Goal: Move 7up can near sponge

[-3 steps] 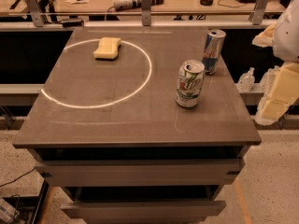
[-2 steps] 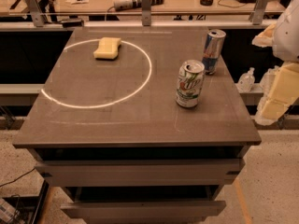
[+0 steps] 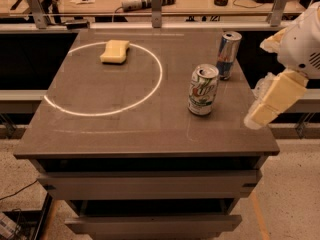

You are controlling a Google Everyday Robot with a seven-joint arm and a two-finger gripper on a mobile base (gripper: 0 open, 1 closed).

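The 7up can stands upright on the right of the worktop, well apart from the sponge at far left, a slim blue can just behind it — the gripper, beside the right edge, spread or closed I cannot tell, could knock that neighbour or topple the 7up can on its way in

pincer | right of table edge | apparently edged leftward, toward 7up can

The white arm reaches in from the right side of the view, with its pale gripper hanging below, angled down and leftward.
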